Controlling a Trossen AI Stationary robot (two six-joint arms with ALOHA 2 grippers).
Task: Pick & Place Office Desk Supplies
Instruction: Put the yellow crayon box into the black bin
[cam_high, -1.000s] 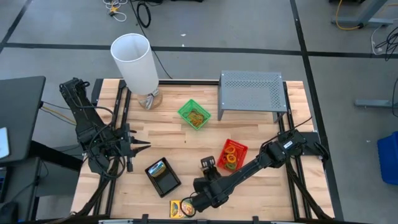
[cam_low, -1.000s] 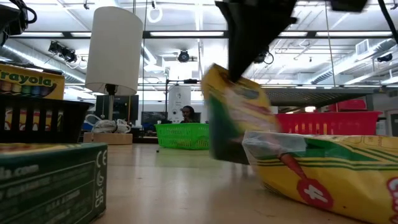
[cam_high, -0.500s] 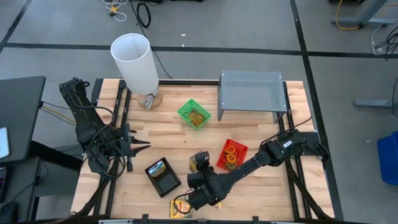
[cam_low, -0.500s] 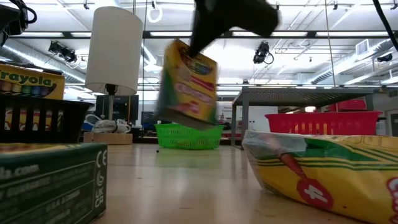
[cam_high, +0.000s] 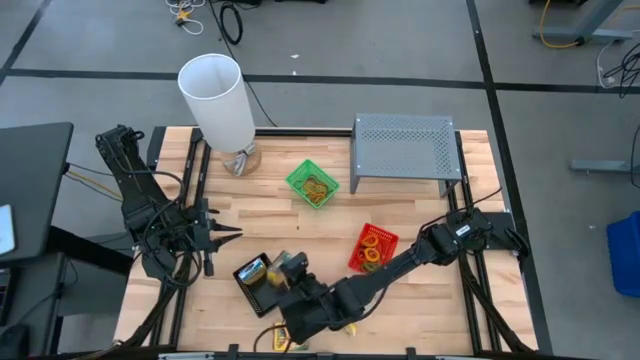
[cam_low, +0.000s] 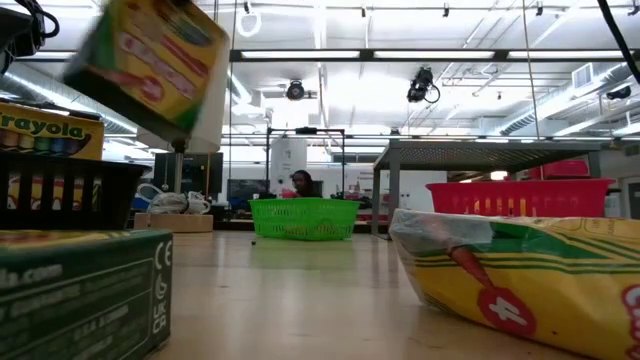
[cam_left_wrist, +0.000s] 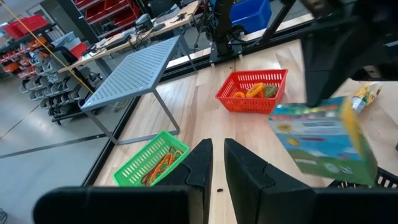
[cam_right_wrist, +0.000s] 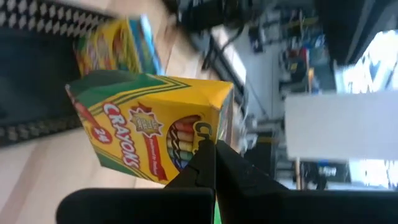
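The right gripper (cam_right_wrist: 208, 163) is clamped on a crayon box (cam_right_wrist: 155, 124), carrying it above the black tray (cam_high: 262, 287) below, presumably to drop it in.

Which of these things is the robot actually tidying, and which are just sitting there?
Part of the job:
- crayon box held by the right gripper
- black tray with a crayon box in it
- green tray of bands
- red tray of bands
- crayon box at the table's near edge

Just there:
- white cylinder
- grey perforated riser
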